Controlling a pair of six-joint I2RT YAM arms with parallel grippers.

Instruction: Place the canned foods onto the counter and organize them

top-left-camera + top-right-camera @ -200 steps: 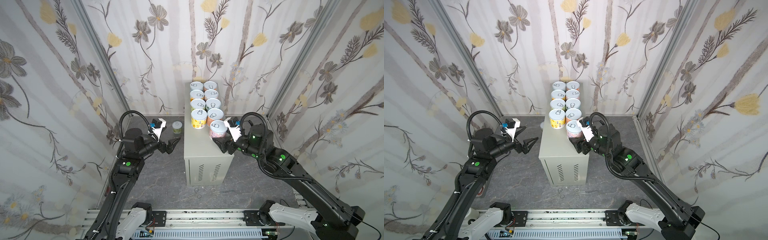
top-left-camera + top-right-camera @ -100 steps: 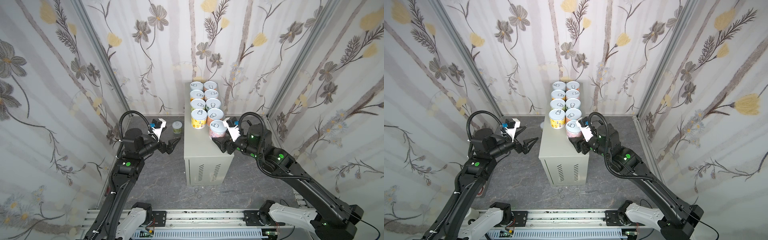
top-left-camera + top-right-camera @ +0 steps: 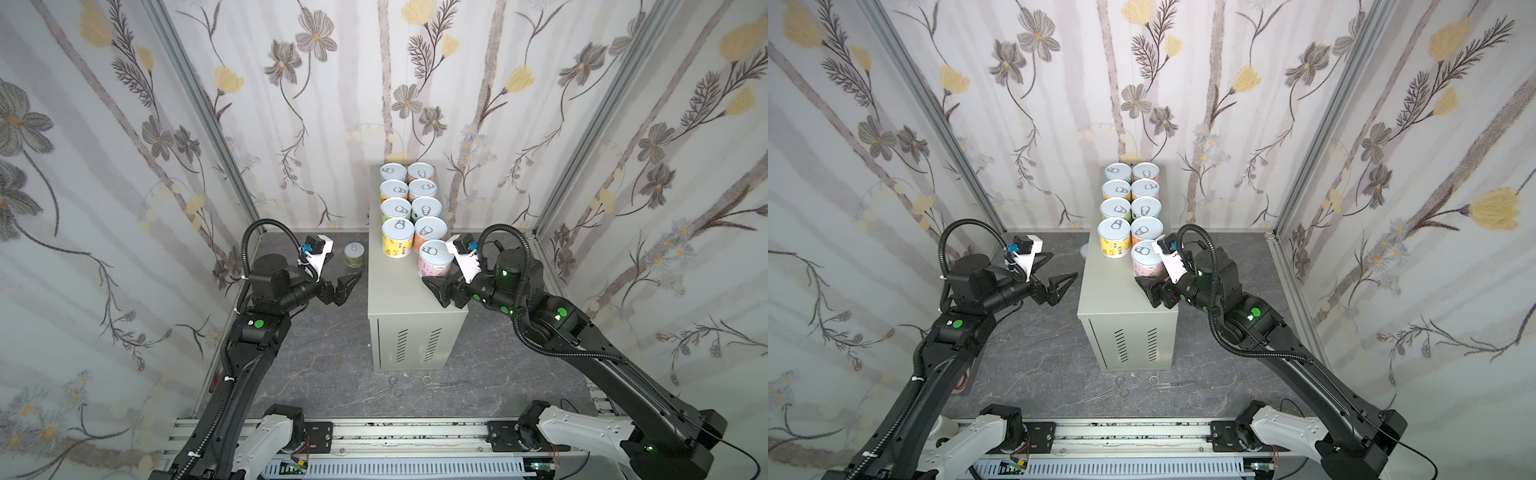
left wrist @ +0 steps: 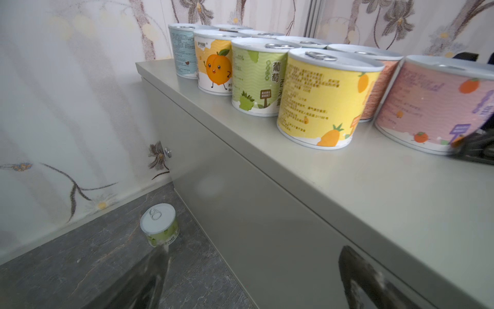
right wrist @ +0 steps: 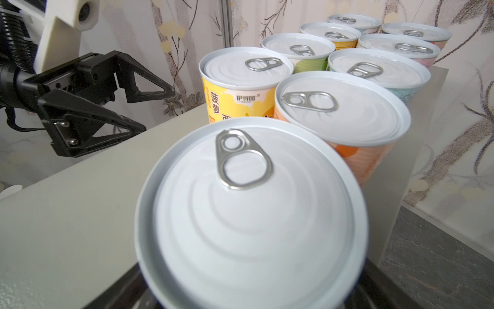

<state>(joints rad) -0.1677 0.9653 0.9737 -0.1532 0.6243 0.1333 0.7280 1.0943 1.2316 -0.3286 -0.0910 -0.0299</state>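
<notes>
a purpose-built robot test cell in a lab: floral wallpaper panels (image 3: 332, 104) are framed by bare aluminium corner posts (image 3: 199, 104) around a boxed-in dark marbled floor (image 3: 324, 365), and two black robot arms (image 3: 249, 374) are mounted on a slotted aluminium rail (image 3: 407, 432) with exposed wiring.

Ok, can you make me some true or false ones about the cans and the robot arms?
1. The pink can stands on the counter. True.
2. Every can is up on the counter. False: the green can stands upright down on the floor.
3. The left gripper is holding a can. False: it is open and empty, beside the counter.
4. The yellow can stands next to an orange can. True.
</notes>
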